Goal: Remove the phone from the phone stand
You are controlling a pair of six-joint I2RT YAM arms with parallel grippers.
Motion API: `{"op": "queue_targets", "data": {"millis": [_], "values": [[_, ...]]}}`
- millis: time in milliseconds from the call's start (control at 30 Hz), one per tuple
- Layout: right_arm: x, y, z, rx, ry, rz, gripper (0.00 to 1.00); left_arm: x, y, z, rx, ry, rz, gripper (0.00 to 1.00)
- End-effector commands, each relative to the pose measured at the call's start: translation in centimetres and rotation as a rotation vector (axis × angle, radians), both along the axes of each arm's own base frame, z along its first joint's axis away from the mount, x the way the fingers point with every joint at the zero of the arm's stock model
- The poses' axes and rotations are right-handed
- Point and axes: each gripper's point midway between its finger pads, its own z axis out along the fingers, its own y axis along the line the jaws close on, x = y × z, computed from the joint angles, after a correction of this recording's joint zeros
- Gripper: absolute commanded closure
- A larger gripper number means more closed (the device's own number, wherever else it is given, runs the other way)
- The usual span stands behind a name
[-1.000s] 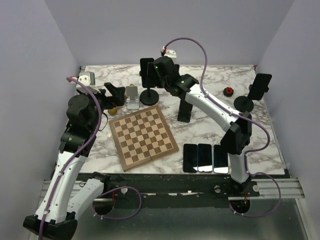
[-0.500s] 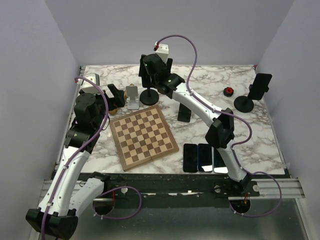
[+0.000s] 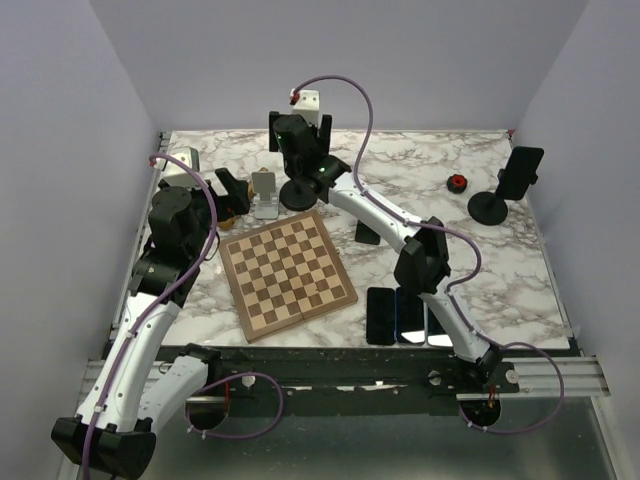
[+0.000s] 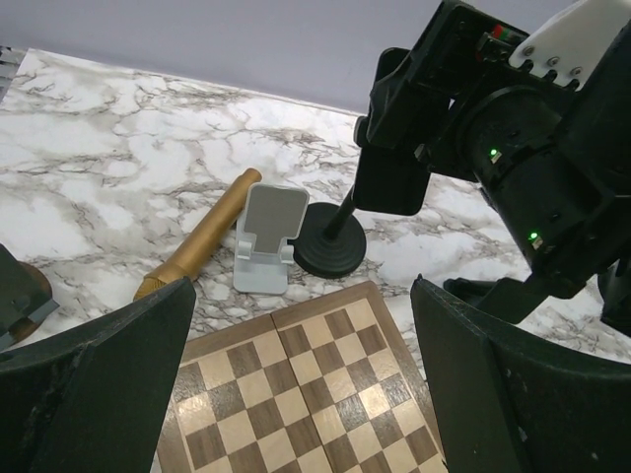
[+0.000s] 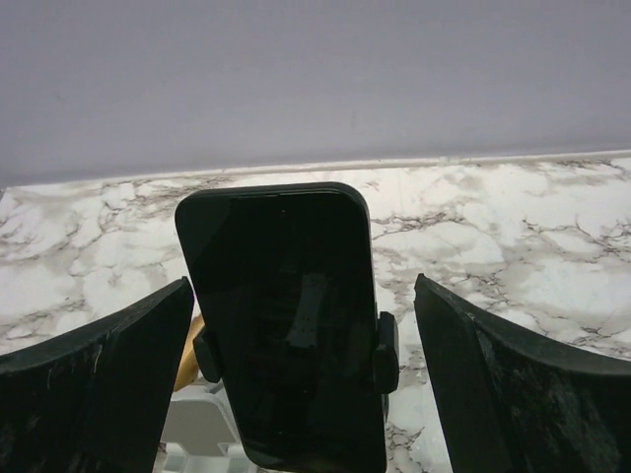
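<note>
A black phone stands upright, clamped in a black phone stand with a round base at the back of the table. My right gripper is open, with one finger on each side of the phone and a gap to it on both sides. In the top view the right gripper covers most of the phone. The left wrist view shows the phone's front and the stand base. My left gripper is open and empty, over the table's left side near the chessboard.
A small white stand and a gold stick lie left of the black stand. A second stand holding a phone is at the back right, near a red object. Three phones lie flat at the front; another lies mid-table.
My right arm has swung left and its open gripper has come up around the phone on the stand. The left arm shifted slightly, then stayed still.
</note>
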Motion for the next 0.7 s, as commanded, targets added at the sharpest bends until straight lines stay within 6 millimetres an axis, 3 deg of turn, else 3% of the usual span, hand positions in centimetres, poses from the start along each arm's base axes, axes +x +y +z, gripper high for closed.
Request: {"op": "queue_targets", "data": {"millis": [0, 300, 500, 667], "values": [[0.2, 0.6, 1.0, -0.04, -0.088, -0.065, 0.0, 0.3, 0.7, -0.1, -0.002, -0.01, 0.034, 0.01], [0.8, 0.8, -0.2, -0.081, -0.095, -0.078, 0.0, 0.5, 0.4, -0.4, -0.003, 0.002, 0.028, 0.01], [1.1, 0.8, -0.7, -0.115, -0.099, -0.084, 0.08, 0.6, 0.4, -0.5, -0.002, 0.006, 0.026, 0.01], [1.2, 1.1, -1.4, -0.138, -0.08, -0.051, 0.03, 0.7, 0.3, -0.7, -0.001, 0.012, 0.023, 0.01]]}}
